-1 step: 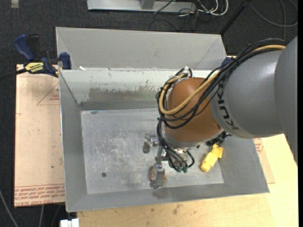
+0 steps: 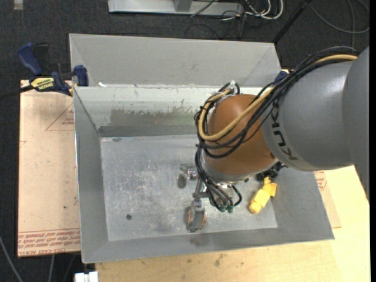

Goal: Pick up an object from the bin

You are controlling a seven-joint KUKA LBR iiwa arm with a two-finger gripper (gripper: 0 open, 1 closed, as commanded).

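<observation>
The big grey bin (image 2: 135,175) has a scratched floor. The grey arm (image 2: 317,122), with its round orange cover, comes in from the right. The hand (image 2: 192,198) hangs low near the middle of the bin's front edge. I cannot tell if it is open or closed. A small yellow thing (image 2: 261,196) lies near the front right corner, apart from the hand.

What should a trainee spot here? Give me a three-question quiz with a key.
1. True or false: the gripper hangs outside the bin.
2. The yellow thing lies: A at the back wall; B near the front right; C on the rim.
3. From which side of the view does the arm reach in?
Key: 1 false; 2 B; 3 right.
</observation>
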